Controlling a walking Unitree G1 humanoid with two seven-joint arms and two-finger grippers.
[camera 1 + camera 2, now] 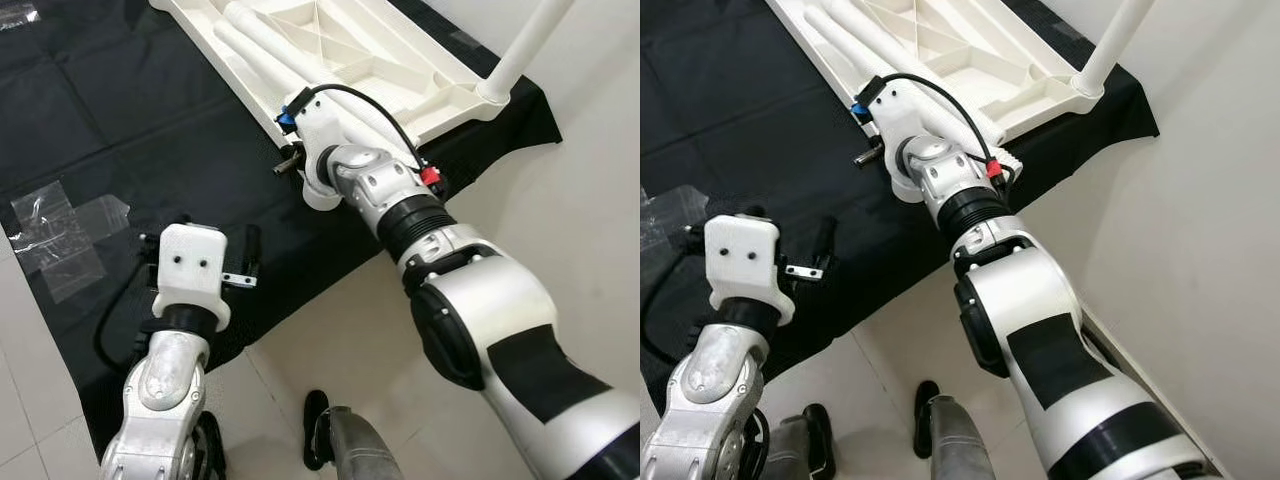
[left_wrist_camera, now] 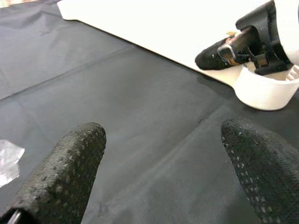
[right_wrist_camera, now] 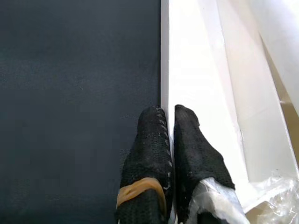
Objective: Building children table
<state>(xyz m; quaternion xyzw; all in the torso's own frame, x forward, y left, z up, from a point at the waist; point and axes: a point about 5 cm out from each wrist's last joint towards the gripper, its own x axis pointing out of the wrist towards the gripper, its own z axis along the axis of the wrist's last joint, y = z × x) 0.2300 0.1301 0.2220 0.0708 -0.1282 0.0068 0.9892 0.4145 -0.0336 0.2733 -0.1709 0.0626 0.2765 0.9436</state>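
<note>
right gripper (image 3: 169,114), fingers pressed together, seemingly touching the white tabletop (image 3: 201,70) edge; left gripper (image 2: 163,135) fingers wide.

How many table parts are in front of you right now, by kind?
Upside-down white tabletop: 1
Leg standing fitted at its corner: 1
Loose legs lying in the tabletop: 2 that I can make out
Total: 4

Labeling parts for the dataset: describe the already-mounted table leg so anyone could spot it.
On the black floor sheet lies the upside-down white tabletop. At its corner nearest the wall, one white leg stands upright in a socket; the other legs lie flat inside the tabletop.
</note>
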